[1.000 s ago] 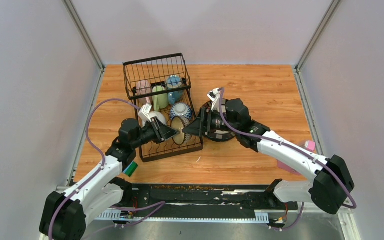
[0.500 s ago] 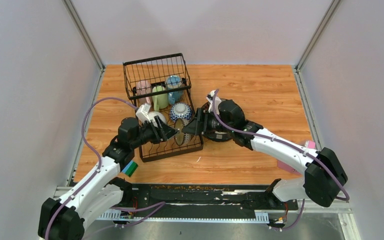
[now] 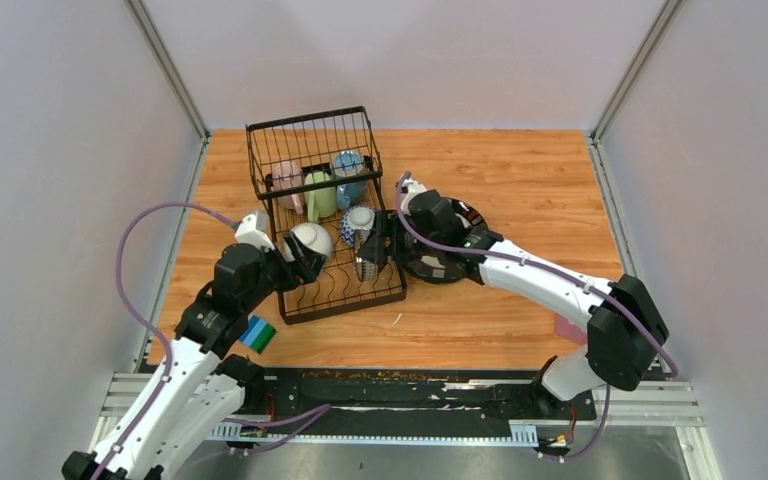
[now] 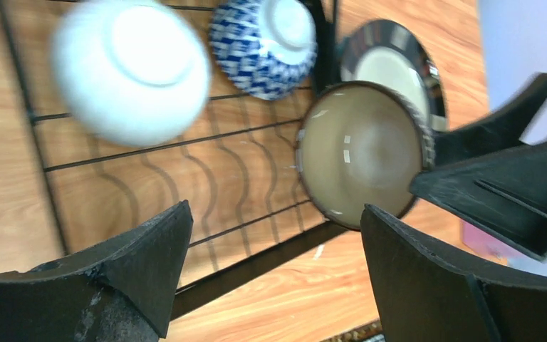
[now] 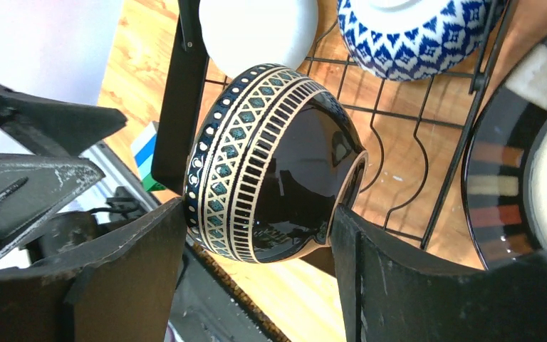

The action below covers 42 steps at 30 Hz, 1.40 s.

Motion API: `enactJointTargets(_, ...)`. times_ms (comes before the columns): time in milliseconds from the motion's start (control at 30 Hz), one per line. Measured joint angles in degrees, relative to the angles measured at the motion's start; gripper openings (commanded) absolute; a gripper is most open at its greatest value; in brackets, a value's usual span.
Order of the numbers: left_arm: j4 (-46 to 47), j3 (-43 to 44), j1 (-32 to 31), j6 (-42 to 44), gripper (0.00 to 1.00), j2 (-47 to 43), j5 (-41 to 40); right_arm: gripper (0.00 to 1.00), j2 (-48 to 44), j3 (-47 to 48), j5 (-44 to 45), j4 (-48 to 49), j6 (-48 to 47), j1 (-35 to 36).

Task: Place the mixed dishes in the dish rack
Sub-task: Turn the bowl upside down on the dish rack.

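The black wire dish rack (image 3: 324, 296) holds a white bowl (image 3: 312, 239), a blue patterned bowl (image 3: 361, 217) and pink, green and blue mugs (image 3: 320, 193) in its taller basket. My right gripper (image 5: 258, 214) is shut on a dark patterned bowl (image 5: 271, 185), rim against one finger and foot against the other, holding it on edge over the rack's low tray (image 5: 399, 149). My left gripper (image 4: 274, 221) stands open and empty at the rack's near left side, facing the dark bowl's cream inside (image 4: 363, 160). A black-rimmed plate (image 3: 457, 268) lies right of the rack.
A blue-green sponge block (image 3: 257, 334) lies beside my left arm near the table's front. A pink container (image 3: 570, 331) sits at the right behind my right arm. The rack's wire wall (image 3: 310, 130) rises at the back.
My left gripper has opened, let go of the dark bowl and drawn back to the left. My right gripper has come down over the rack with the bowl in it.
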Motion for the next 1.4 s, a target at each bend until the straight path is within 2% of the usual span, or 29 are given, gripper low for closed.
enactJointTargets(67,-3.7,0.7,0.0,0.0,0.99,-1.9,-4.0,0.45,1.3,2.4,2.8,-1.6,-1.8,1.8)
enactJointTargets(200,-12.7,1.9,0.0,-0.7,1.00,-6.3,-14.2,0.45,4.6,7.2,12.5,-5.8,-6.0,7.5)
enactJointTargets(400,-21.9,2.0,0.0,-2.8,1.00,-12.3,-24.3,0.45,11.8,14.1,26.9,-12.2,-12.1,15.6)
enactJointTargets(800,-26.1,2.0,0.0,-4.5,1.00,-14.6,-28.7,0.49,20.1,22.4,40.4,-19.3,-21.2,18.8)
enactJointTargets(1400,-27.4,2.0,0.0,-6.0,1.00,-19.7,-31.3,0.55,30.8,29.7,47.1,-24.6,-30.7,25.0)
